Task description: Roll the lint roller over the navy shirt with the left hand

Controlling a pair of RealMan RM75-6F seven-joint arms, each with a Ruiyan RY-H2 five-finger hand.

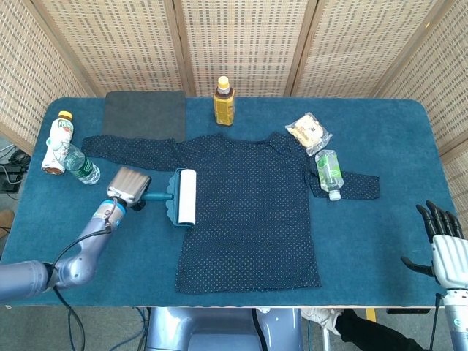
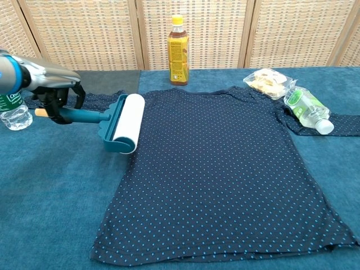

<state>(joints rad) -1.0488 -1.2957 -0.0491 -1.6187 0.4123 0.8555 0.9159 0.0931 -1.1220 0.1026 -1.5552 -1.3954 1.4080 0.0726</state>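
Your left hand (image 1: pixel 129 186) is gripping the teal handle of the one lint roller (image 1: pixel 186 197), fingers wrapped around it. The white roll is sitting just to the right of that hand, over the near-left edge of the navy shirt (image 1: pixel 248 212); whether it is pressing on the cloth, you cannot tell. The single shirt is lying flat, stretching rightward from the roller, with one sleeve running behind your left hand and the other reaching toward the far right.

Your right hand (image 1: pixel 444 248) is hovering at the table's near right corner, fingers spread and holding nothing, well apart from the shirt.

You are sharing the table with four bottles: two on the far left of your left hand (image 1: pixel 57 141) (image 1: pixel 80 165), one amber bottle (image 1: pixel 224 102) beyond the collar, one clear bottle with a green label (image 1: pixel 329 172) lying on the right sleeve. One snack packet (image 1: pixel 308 131) is lying just beyond that clear bottle, and one dark mat (image 1: pixel 144 114) behind your left hand.
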